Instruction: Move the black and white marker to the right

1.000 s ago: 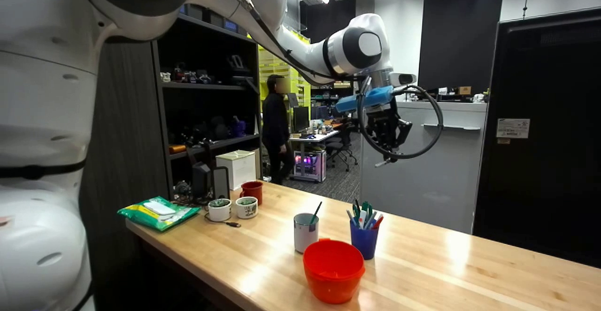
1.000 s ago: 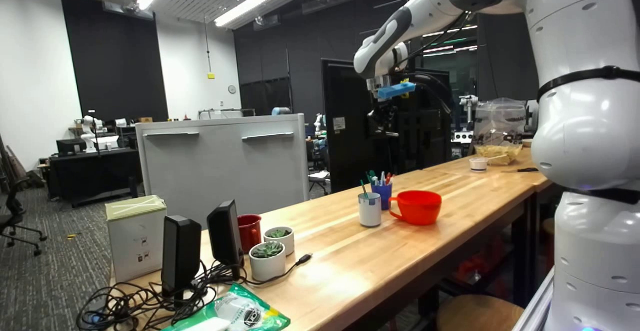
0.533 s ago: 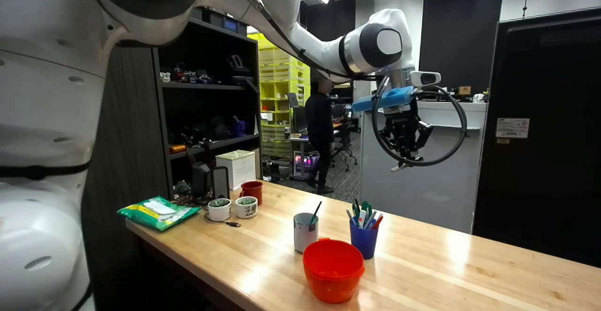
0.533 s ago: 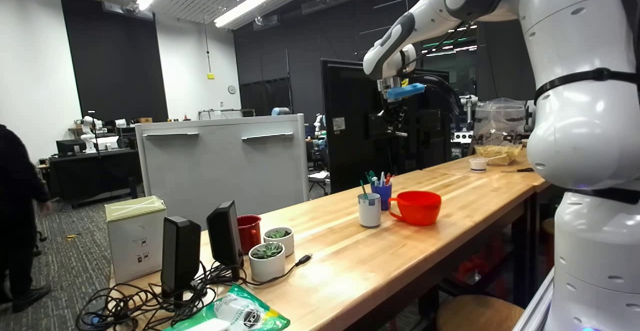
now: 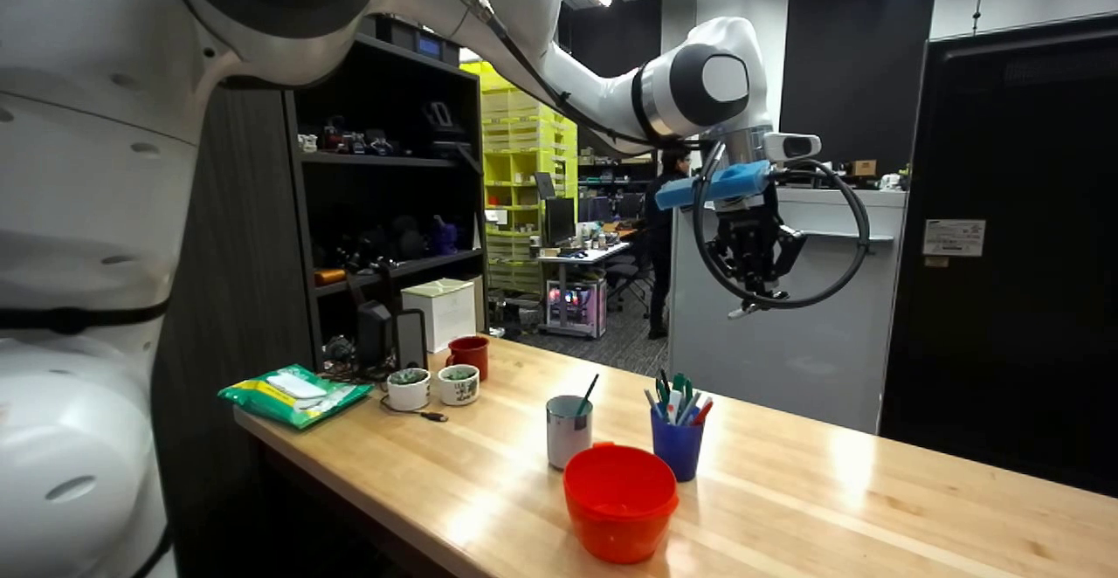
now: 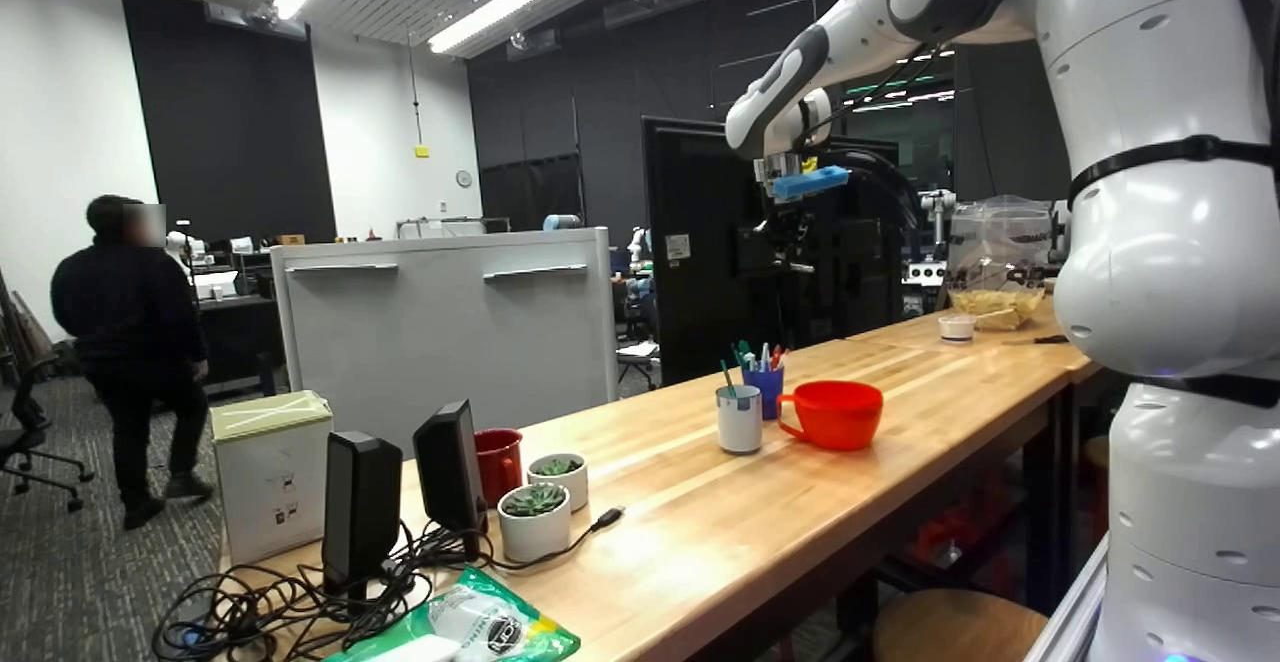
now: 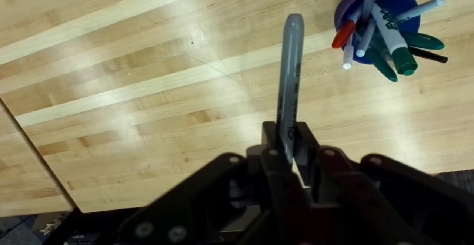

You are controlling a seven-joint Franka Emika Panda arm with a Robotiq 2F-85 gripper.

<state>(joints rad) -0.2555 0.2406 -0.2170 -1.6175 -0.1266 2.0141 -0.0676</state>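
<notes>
My gripper [image 7: 289, 136] is shut on a slim grey-white marker [image 7: 291, 63] with black print. The marker sticks out ahead of the fingertips in the wrist view, and its near end is hidden between the fingers. In both exterior views the gripper [image 5: 767, 285] hangs well above the wooden table. The marker's pale end shows below the gripper in an exterior view [image 5: 743, 311] and also in an exterior view [image 6: 800, 268]. A blue cup [image 5: 677, 451] of markers and pens stands on the table; in the wrist view this cup [image 7: 339, 12] is at the upper right.
A white cup [image 5: 568, 443] with a green pen and a red bowl [image 5: 620, 517] with a handle stand beside the blue cup. Small potted plants [image 6: 535, 527], a red mug [image 6: 498, 467], black speakers [image 6: 362, 512] and a green packet [image 6: 480, 622] are farther along the table [image 6: 660, 562].
The gripper with the marker has moved right and slightly down in both exterior views, then stayed almost still over the last half second. A person has walked through the background. The table objects have not moved.
</notes>
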